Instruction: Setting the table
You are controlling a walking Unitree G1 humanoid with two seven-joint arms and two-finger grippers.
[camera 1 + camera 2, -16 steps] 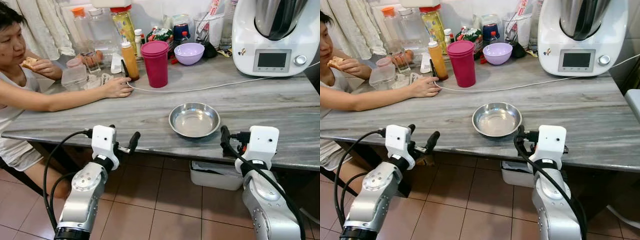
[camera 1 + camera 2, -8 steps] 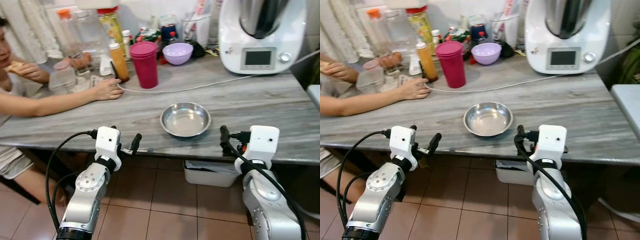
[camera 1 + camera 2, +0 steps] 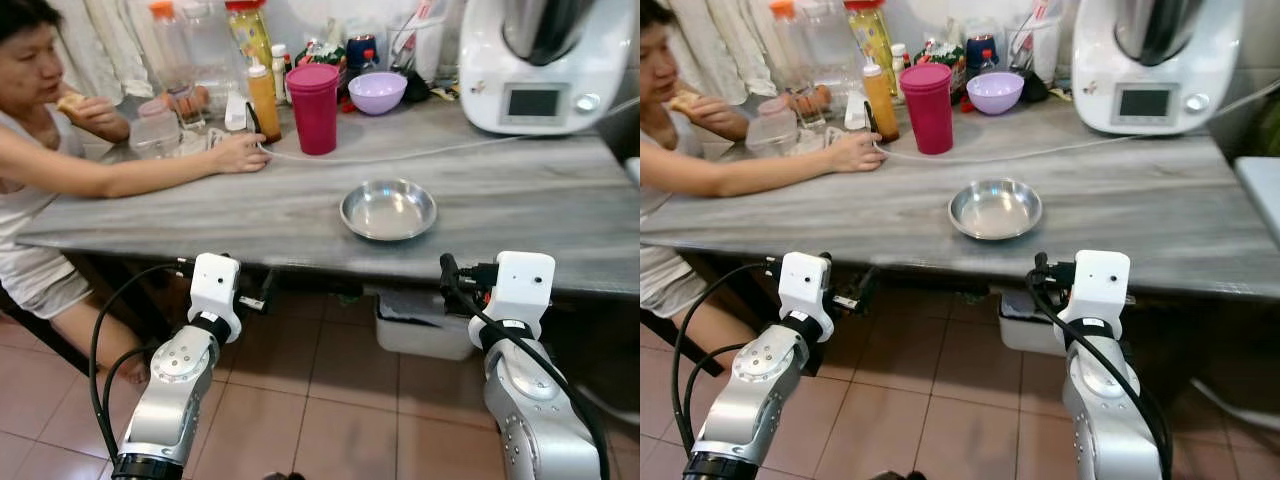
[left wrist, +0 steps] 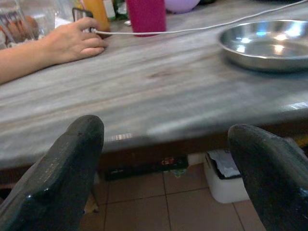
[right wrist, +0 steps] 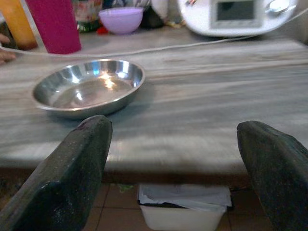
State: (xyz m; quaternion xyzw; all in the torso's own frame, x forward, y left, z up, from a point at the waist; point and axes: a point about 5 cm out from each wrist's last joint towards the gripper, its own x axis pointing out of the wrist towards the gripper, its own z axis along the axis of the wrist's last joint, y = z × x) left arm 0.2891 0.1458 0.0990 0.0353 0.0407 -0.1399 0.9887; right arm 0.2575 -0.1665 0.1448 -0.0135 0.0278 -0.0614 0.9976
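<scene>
Your round stainless-steel bowl sits near the front edge of the grey marble-patterned table, between the 2 grippers. Your left gripper and right gripper both gape wide and hold nothing, level with that edge. Reach carelessly and you could knock the bowl, or snag the white cable by the person's hand.

Both arms are silver, jointed metal with round elbow housings, each ending in a white boxy wrist block. Black cables loop from the left arm and run up along the right arm (thicker there). Each gripper's two fingers are matte black and blunt-tipped.
</scene>
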